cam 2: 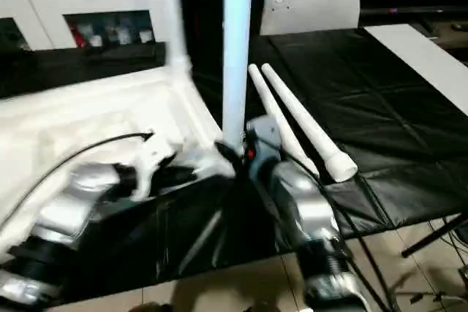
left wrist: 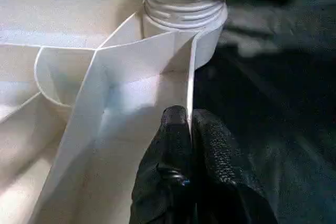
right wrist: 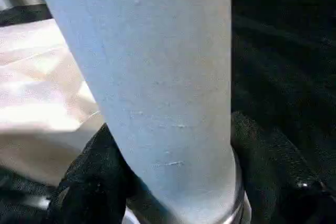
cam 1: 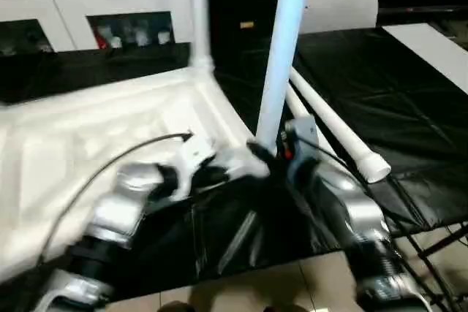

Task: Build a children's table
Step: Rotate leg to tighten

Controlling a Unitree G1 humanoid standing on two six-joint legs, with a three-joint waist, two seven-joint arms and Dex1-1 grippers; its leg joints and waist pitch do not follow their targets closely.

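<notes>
Now the white table top (cam 1: 88,144) lies upside down on the black-covered counter (cam 1: 409,107), with its ribbed underside facing up. It fills the left part of the head views. One white leg (cam 1: 197,12) stands upright in the far corner socket of the top. A second leg (cam 1: 281,56) stands upright at the near right corner of the top, close in front of the robot.

The left hand (left wrist: 190,129) is closed on the thin outer wall (left wrist: 190,77) of the table top. In the left wrist view its two black fingers (left wrist: 170,145) pinch this wall from both sides, near a round corner socket with a ribbed collar (left wrist: 184,11).

The right hand (right wrist: 168,182) is around the lower part of the near upright leg. In the right wrist view one black finger (right wrist: 92,182) is on each side of the leg and seems to touch it, so the hand grips the leg.

Two more white legs (cam 2: 307,126) lie side by side on the black counter, to the right of the upright leg, touching each other or almost. Their thicker ends point to the near edge of the counter.

Behind the counter there is a white cabinet (cam 1: 88,12) with glass doors. A flat white board (cam 1: 431,49) lies at the far right.
</notes>
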